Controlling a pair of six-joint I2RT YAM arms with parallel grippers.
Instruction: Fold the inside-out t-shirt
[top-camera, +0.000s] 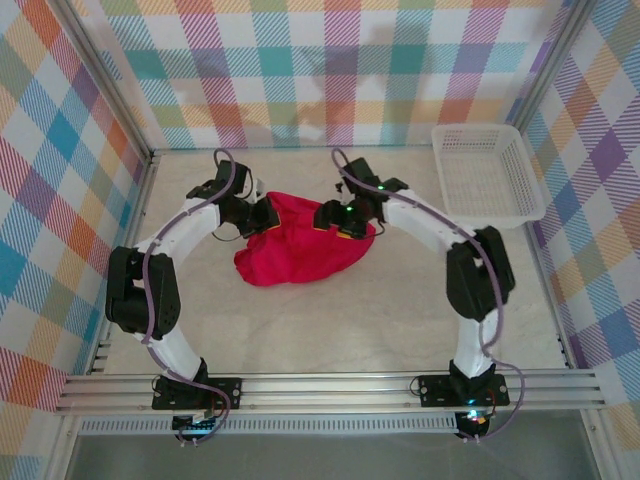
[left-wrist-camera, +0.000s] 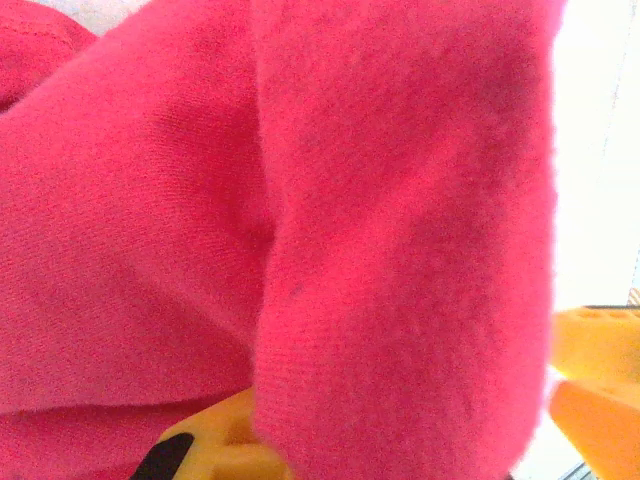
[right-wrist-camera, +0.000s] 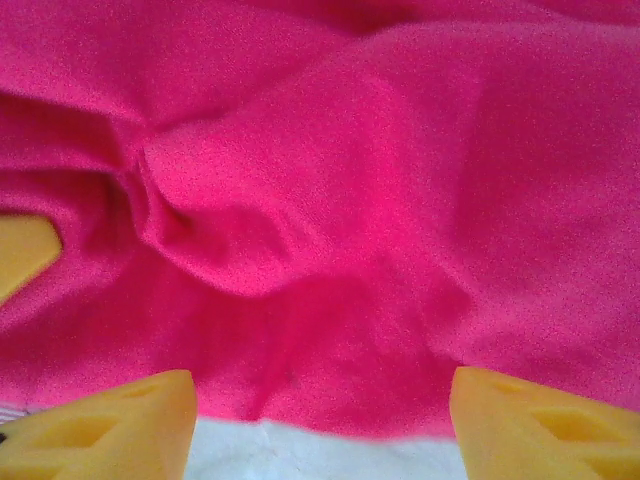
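Yellow fingers (right-wrist-camera: 110, 420) of the right hand (right-wrist-camera: 320, 425) sit at the bottom corners of the right wrist view, spread wide, with a strip of pale tabletop (top-camera: 400, 320) showing between them and nothing clamped; the hem of the red t-shirt (top-camera: 300, 250) lies just past the fingertips, wrinkled into soft ridges. The left hand (left-wrist-camera: 400, 420) is closed on a fold of the t-shirt, which rises thick and close between its yellow tips. From above, the t-shirt is a bunched heap around the middle of the tabletop, a little left of centre, with the left hand at its far left edge and the right hand at its far right edge, each touching cloth. Bare tabletop runs wide between the heap and the metal rail (top-camera: 330, 385) at the near edge, and also to the right. A white basket (top-camera: 490, 175) stands in the far right corner against the checked wall (top-camera: 330, 70), well apart from the t-shirt. Behind the heap there is a narrower bare strip before the back wall; the left arm's elbow is near the left wall.
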